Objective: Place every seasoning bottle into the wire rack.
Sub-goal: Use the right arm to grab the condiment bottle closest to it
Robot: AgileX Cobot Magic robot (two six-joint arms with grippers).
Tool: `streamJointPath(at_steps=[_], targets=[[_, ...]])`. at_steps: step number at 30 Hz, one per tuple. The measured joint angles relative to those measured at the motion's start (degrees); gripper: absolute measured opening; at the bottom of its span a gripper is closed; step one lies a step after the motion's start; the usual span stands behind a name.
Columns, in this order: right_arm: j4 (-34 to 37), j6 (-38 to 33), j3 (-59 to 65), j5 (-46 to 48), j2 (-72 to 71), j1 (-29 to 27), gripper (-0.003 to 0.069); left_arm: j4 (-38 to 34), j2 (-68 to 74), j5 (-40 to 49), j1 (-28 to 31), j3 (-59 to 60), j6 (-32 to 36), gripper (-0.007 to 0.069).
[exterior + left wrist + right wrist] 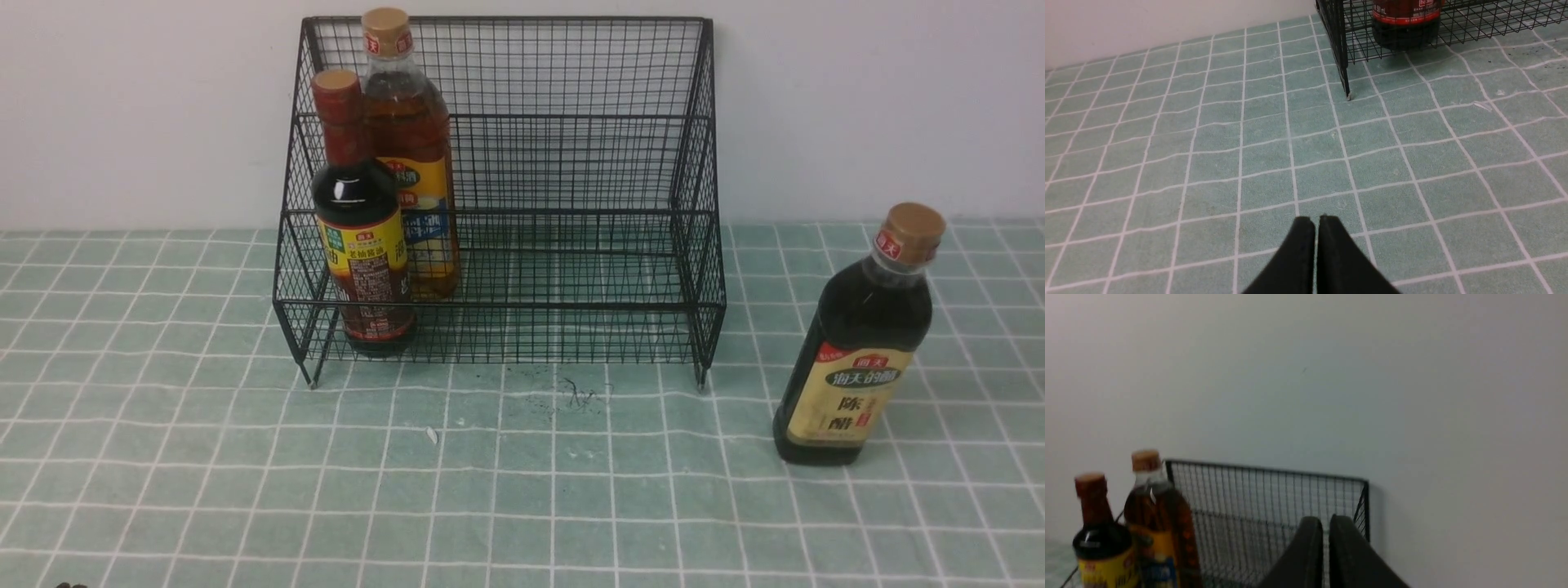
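The black wire rack stands at the back middle of the table. The dark bottle with the red neck wrap stands on its lower front tier at the left. The amber bottle with the tan cap stands behind it on the upper tier. The dark bottle with the tan cap stands on the cloth to the right of the rack. My left gripper is shut and empty over the cloth, near the rack's front left foot. My right gripper is shut and empty, raised, facing the rack and wall. Only the tip of my left gripper shows in the front view, at the bottom left edge.
A green checked cloth covers the table. A white wall stands close behind the rack. A small white scrap and dark specks lie in front of the rack.
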Motion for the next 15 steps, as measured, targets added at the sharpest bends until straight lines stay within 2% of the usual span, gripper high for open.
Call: streamJointPath(at_steps=[3,5,6,7,11,12,15], targets=[[-3.95,5.28,-2.7,-1.11,7.94,0.0,0.0145,0.0,0.0,0.0,0.0,0.0,0.0,-0.0006],[-4.75,7.62,-4.19,-1.11,12.78,0.0,0.0232,0.0,0.0,0.0,0.0,0.0,0.0,-0.0006],[-4.75,7.85,-4.32,-1.11,13.59,0.0,0.0241,0.0,0.0,0.0,0.0,0.0,0.0,-0.0006],[-4.93,8.23,-5.35,-0.94,16.39,0.0,0.0325,0.0,0.0,0.0,0.0,0.0,0.0,-0.0006],[-4.95,7.78,-6.57,1.24,19.59,0.0,0.0455,0.0,0.0,0.0,0.0,0.0,0.0,-0.0006],[-4.95,6.78,-6.84,3.89,20.62,0.0,0.0511,0.0,0.0,0.0,0.0,0.0,0.0,-0.0006],[-4.95,6.49,-6.97,8.15,21.84,0.0,0.0576,0.0,0.0,0.0,0.0,0.0,0.0,-0.0006]])
